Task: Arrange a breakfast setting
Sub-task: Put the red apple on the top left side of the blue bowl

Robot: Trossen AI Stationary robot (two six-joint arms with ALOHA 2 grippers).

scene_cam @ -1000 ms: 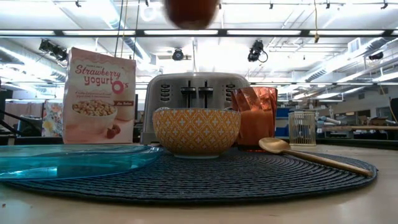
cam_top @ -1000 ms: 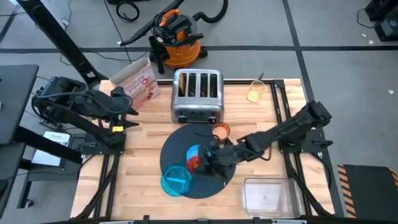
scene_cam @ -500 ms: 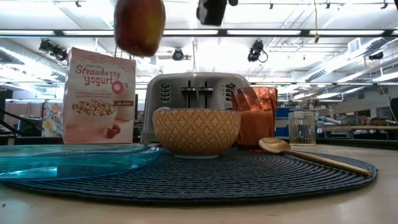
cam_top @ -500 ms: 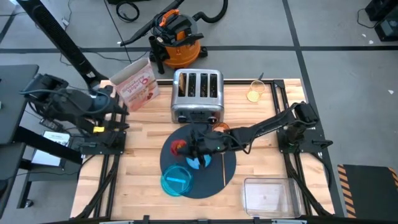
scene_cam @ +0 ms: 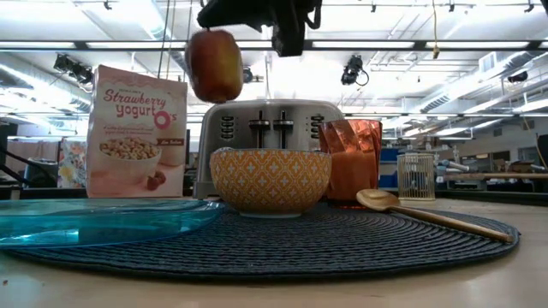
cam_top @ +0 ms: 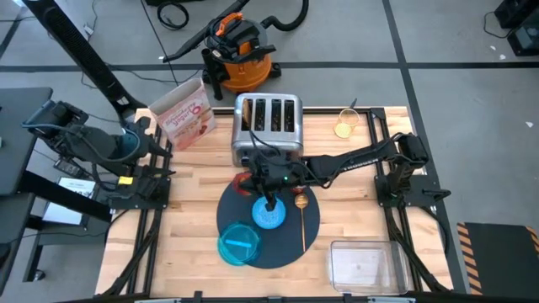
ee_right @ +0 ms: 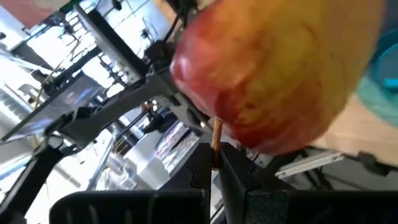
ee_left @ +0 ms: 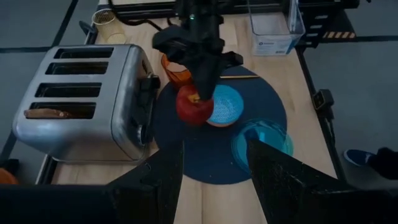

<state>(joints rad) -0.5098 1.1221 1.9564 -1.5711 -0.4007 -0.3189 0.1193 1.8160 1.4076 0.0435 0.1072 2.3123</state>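
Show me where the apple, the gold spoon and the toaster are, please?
red apple (scene_cam: 214, 65): low view, middle of its skin, hanging above the mat.
gold spoon (scene_cam: 378, 199): low view, on its bowl end.
toaster (cam_top: 268, 128): high view, on its slotted top.

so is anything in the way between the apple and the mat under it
Nothing visible. The right gripper holds the red apple by its stem, in the air over the mat edge nearest the toaster; the bowl sits beside that spot.
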